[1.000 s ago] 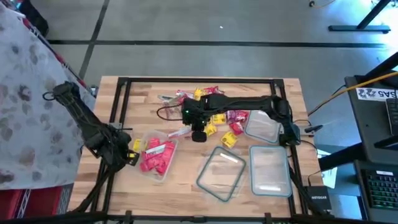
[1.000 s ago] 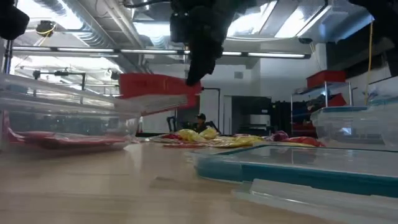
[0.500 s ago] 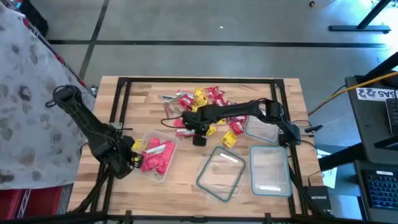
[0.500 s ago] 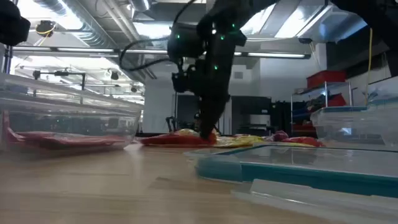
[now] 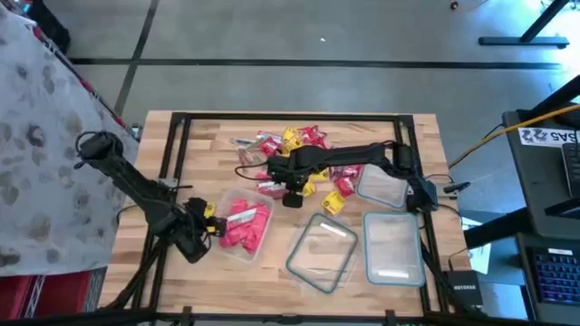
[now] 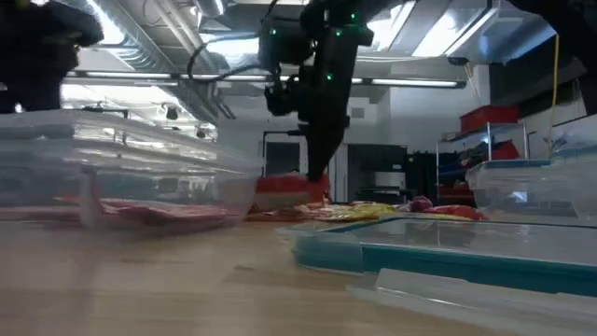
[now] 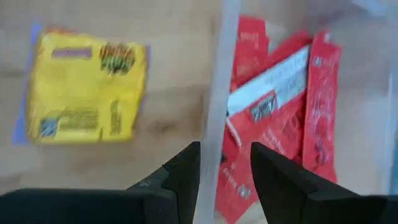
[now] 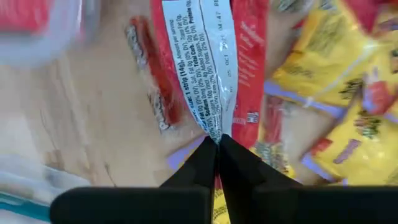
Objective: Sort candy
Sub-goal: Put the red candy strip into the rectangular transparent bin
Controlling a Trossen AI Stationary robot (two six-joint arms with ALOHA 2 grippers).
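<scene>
Loose red and yellow candy [image 5: 299, 145] lies in a heap at the table's far middle. My right gripper [image 5: 288, 192] stands at the heap's near edge, shut on a red candy strip [image 8: 199, 62] with a white label. A clear container [image 5: 246, 226] with red candy inside rests on the table at near left. My left gripper [image 5: 204, 226] is at the container's left wall. One yellow candy [image 7: 84, 93] lies on the wood just outside that wall. My left gripper straddles the container's left wall [image 7: 214, 124], one finger inside and one outside. It comes in from the table's left, slanting down. The container's bottom rests on the table. My right gripper pinches one end of the red strip [image 8: 214, 127] between its two fingertips. The fingers point down from above. The strip [image 6: 289, 185] sticks out about level toward the table's left, a little above the wood.
One empty clear container and a loose teal-rimmed lid lie at near right, and a second container stands behind them by the right arm. A black frame [image 5: 290, 116] runs around the tabletop. Bare wood shows at far left.
My left gripper has moved toward the table's right, and the container has slid along the table that way, turning a little. My right gripper came down to the table with the red strip, then rose slightly, lifting the strip off the wood.
</scene>
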